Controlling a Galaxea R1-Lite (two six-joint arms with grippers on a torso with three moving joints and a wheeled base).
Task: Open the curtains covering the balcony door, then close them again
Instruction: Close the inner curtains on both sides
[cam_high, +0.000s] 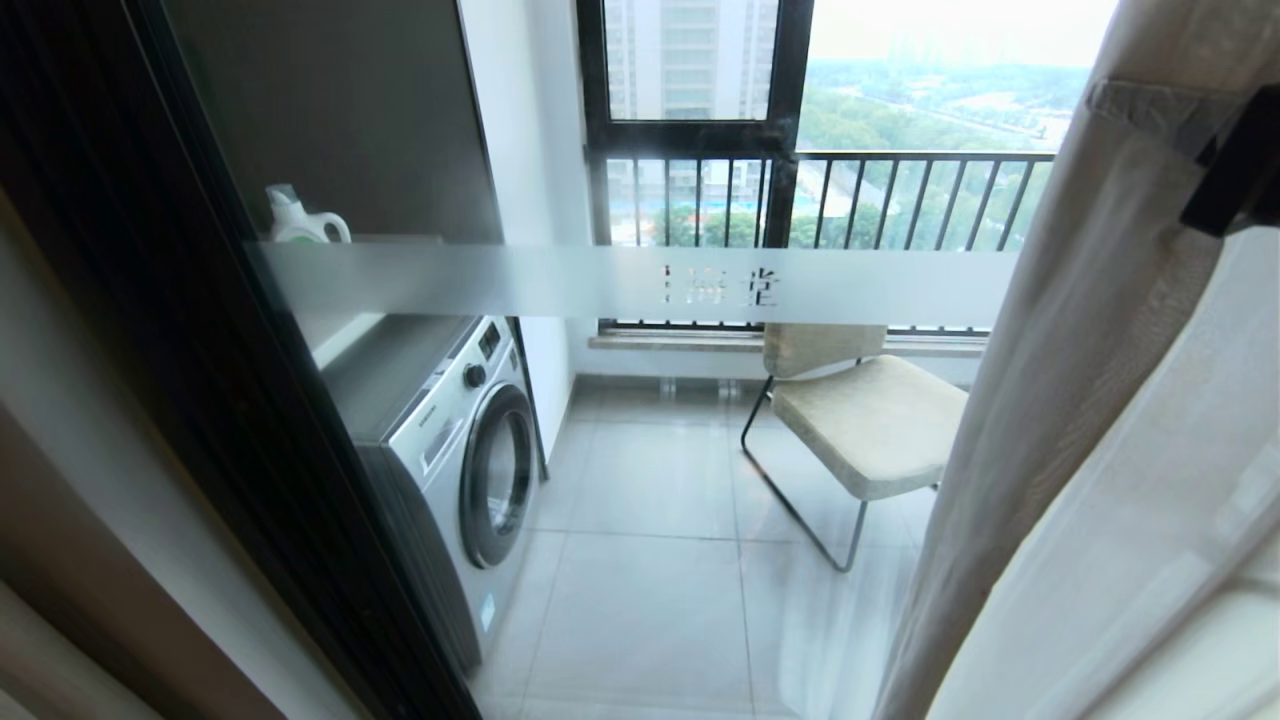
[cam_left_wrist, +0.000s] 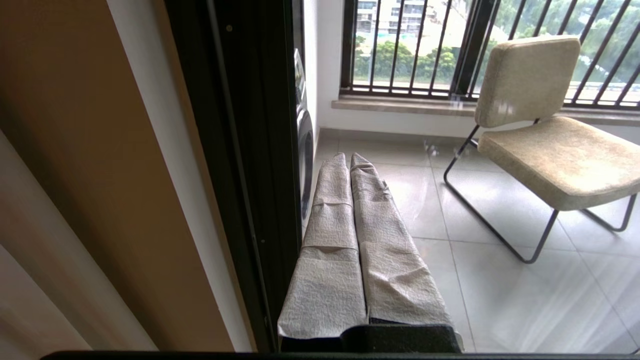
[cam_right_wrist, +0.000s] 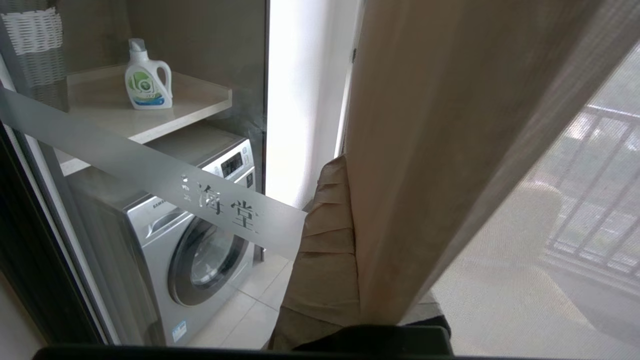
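The balcony door (cam_high: 620, 285) is glass with a frosted band of small characters, set in a black frame (cam_high: 200, 400). The curtains (cam_high: 1080, 420) hang bunched at the right, a thick beige layer beside a see-through layer (cam_high: 1180, 500), leaving most of the glass uncovered. My right gripper (cam_high: 1110, 105) is high at the right edge, shut on the beige curtain's edge. In the right wrist view the beige curtain (cam_right_wrist: 425, 150) runs between the fingers (cam_right_wrist: 325, 240), and one finger is mostly hidden behind it. My left gripper (cam_left_wrist: 349, 159) is shut and empty, low beside the door frame (cam_left_wrist: 240, 150).
Behind the glass stand a washing machine (cam_high: 460, 460), a shelf with a detergent bottle (cam_high: 300, 220), and a beige cushioned chair (cam_high: 865, 420) on grey tiles. A black-framed window with railing bars (cam_high: 800, 190) closes the far side. A wicker basket (cam_right_wrist: 35, 35) sits above the shelf.
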